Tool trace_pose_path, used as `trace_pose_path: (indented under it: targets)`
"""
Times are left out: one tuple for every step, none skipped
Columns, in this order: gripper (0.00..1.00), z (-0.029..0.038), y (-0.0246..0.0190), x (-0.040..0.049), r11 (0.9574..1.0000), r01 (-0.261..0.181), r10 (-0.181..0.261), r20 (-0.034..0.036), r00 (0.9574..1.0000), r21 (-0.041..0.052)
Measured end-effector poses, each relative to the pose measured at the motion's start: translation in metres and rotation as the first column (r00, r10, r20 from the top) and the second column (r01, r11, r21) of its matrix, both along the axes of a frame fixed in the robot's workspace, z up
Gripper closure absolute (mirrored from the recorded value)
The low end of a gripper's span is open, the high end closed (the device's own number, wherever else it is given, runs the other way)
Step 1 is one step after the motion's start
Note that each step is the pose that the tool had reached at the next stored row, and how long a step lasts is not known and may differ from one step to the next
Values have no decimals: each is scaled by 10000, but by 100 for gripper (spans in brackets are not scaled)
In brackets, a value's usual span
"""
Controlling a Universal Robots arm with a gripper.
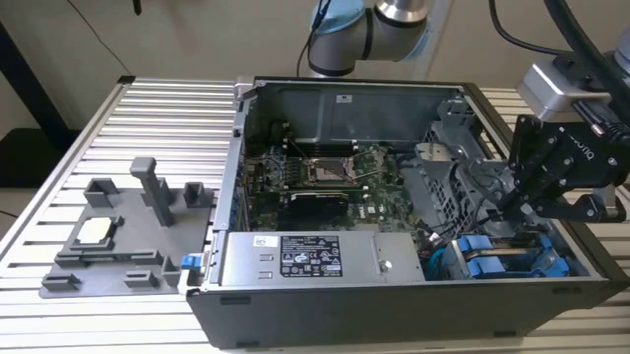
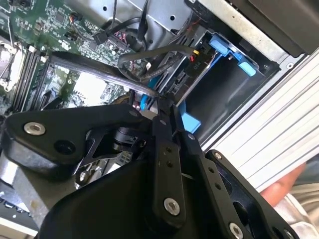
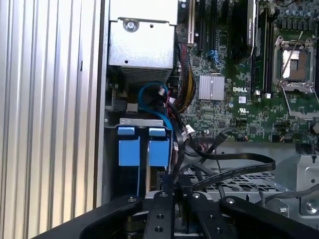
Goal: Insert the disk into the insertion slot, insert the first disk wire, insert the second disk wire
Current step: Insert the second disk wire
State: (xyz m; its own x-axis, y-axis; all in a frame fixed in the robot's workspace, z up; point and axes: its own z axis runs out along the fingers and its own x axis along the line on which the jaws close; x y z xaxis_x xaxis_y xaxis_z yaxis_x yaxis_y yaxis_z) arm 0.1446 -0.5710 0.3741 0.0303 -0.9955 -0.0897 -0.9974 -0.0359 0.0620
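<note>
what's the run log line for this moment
gripper: over drive cage, shut on black wire | disk: blue carriers seated in slot | wire end: hidden

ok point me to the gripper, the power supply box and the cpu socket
gripper (image 1: pixel 524 212), exterior view, midway between its fingertips, low in the drive cage.
power supply box (image 1: pixel 310 258), exterior view, on its white sticker.
cpu socket (image 3: pixel 294 64), first wrist view, on its metal middle.
</note>
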Motion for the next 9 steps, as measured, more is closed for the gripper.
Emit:
trace_pose_path:
  targets:
    - [84, 0, 0, 0, 10000, 0, 0, 0, 10000, 0]
    - [84, 0, 0, 0, 10000, 0, 0, 0, 10000, 0]
    - [84, 0, 0, 0, 10000, 0, 0, 0, 10000, 1]
    - [84, -3, -3, 0, 10000, 0, 0, 0, 10000, 1]
    - [84, -7, -12, 1, 10000, 3, -3, 0, 10000, 2]
    - [84, -10, -27, 2, 10000, 8, -8, 0, 10000, 0]
    - [84, -16, -46, 2, 10000, 11, -11, 0, 10000, 0]
    - [84, -23, -67, 4, 10000, 13, -13, 0, 10000, 1]
    - [84, -29, -84, 6, 10000, 14, -14, 0, 10000, 3]
